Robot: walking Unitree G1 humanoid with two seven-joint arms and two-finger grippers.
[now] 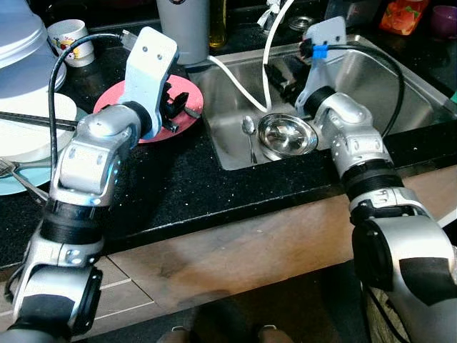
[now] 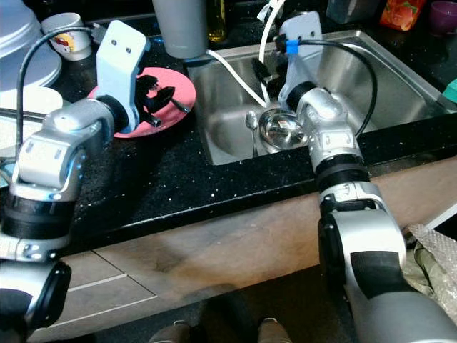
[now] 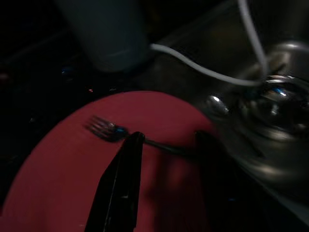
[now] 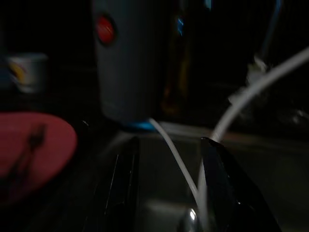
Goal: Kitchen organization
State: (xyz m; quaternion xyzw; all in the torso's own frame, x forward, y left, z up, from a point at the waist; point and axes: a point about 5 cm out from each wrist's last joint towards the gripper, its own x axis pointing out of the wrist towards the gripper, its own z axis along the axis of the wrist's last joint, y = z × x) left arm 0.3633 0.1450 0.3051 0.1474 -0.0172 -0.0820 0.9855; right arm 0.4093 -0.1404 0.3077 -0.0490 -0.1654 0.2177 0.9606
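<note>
A pink plate (image 1: 190, 95) lies on the black counter just left of the sink (image 1: 389, 75). A metal fork (image 3: 104, 128) rests on it. My left gripper (image 3: 169, 140) hangs low over the plate, open, the fork's handle running crosswise from one finger towards the other. In the sink sit a steel bowl (image 1: 287, 136) and a spoon (image 1: 248, 128). My right gripper (image 4: 169, 142) is held open above the sink's back part, past the bowl. A white hose (image 4: 176, 159) runs between its fingers.
A grey canister (image 1: 184, 28) stands behind the plate. At far left are a mug (image 1: 70, 36), stacked white plates (image 1: 28, 121) and a fork (image 1: 18, 175) on a teal plate. An orange packet (image 1: 403, 14) sits behind the sink. Black counter fronts the sink.
</note>
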